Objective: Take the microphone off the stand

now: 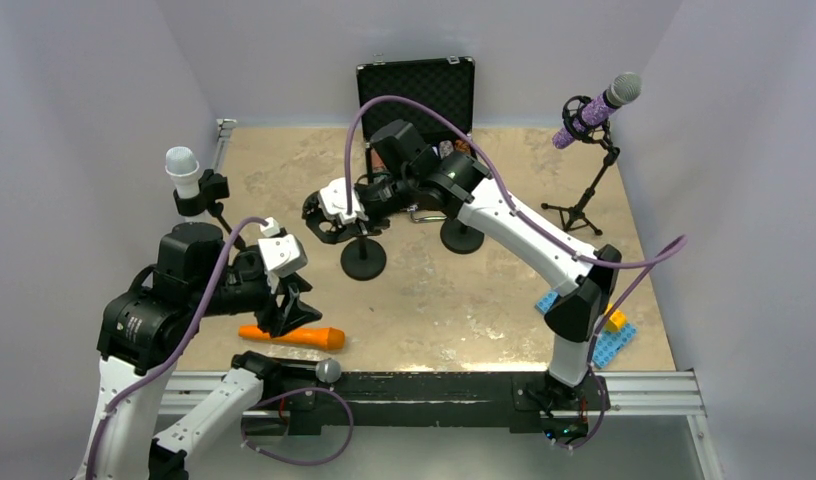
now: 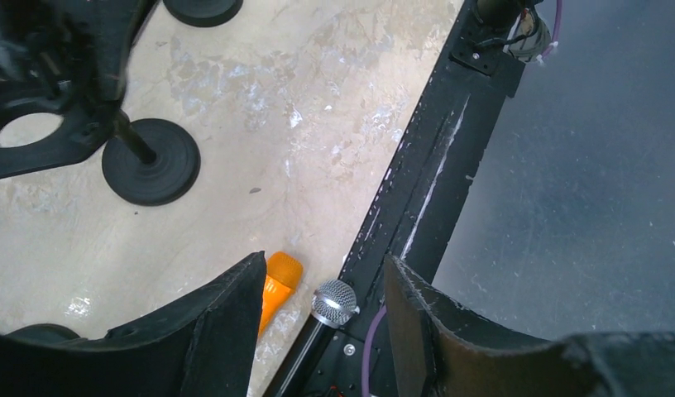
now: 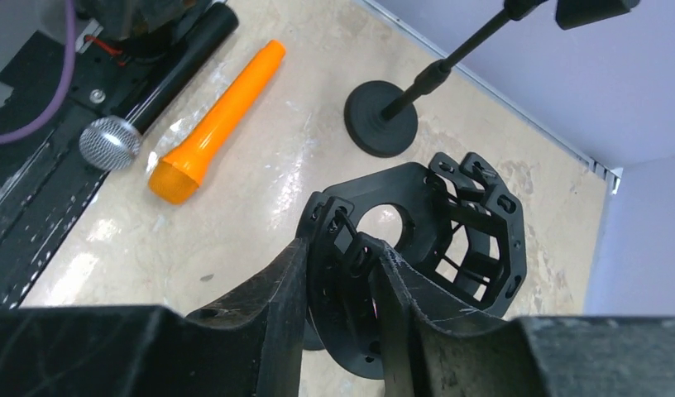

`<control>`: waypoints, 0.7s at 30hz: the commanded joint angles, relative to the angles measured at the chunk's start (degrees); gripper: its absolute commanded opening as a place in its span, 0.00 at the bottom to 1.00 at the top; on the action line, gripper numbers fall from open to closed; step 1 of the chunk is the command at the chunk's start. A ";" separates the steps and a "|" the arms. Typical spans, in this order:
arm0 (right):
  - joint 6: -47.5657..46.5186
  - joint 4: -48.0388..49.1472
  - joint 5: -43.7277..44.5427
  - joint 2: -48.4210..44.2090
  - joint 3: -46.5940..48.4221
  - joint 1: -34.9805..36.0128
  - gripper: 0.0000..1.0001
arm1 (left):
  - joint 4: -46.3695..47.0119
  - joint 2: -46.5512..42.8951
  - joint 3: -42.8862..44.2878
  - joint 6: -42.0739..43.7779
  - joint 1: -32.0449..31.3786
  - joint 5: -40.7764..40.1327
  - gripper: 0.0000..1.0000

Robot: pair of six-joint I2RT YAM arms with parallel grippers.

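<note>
The shock mount (image 3: 409, 186) of the middle stand (image 1: 363, 258) is an empty black ring with an open centre hole. Two microphones lie loose near the front edge.

1. The orange microphone (image 1: 289, 334) is a plain tapered body with a wider head. It lies flat on the table (image 1: 464, 290). Its long axis runs roughly parallel to the near edge, head toward the robot's right.
2. The black microphone (image 3: 165, 78) has a silver mesh grille. It lies on the black front rail, also head to the right (the two heads sit just beside each other).

The right gripper (image 3: 338, 248) is closed narrowly on the wall of the shock mount, one finger on each side. The left gripper (image 2: 324, 265) hangs over the two microphone heads, its jaws apart and empty.

The table surface is tan and mottled with pale worn patches. Pale lilac-grey walls (image 1: 284, 60) enclose three sides. A black case (image 1: 416, 90) stands upright at the back wall. A white microphone (image 1: 182, 168) sits in a stand at the left, and a purple microphone (image 1: 594, 112) sits tilted in a tripod stand at the back right.
</note>
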 commanded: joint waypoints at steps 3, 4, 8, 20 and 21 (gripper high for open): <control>-13.49 -7.57 0.59 -9.97 -5.99 0.40 0.26 | 4.88 -0.40 0.97 -1.94 0.48 -0.48 0.58; -15.34 -8.31 0.46 -11.55 -7.52 0.38 0.23 | 5.18 -0.26 0.90 -1.94 0.48 -0.36 0.58; -20.72 -9.39 -0.17 -18.02 -13.43 0.25 0.17 | 6.22 0.59 0.41 -2.00 0.43 0.65 0.58; -50.17 -39.71 -3.68 -18.71 -6.84 -5.41 0.23 | 9.97 2.99 -0.87 -4.37 0.39 4.97 0.58; -51.50 -40.79 -3.52 -18.60 -6.65 -5.96 0.27 | 10.16 2.98 -0.90 -4.40 0.39 4.97 0.58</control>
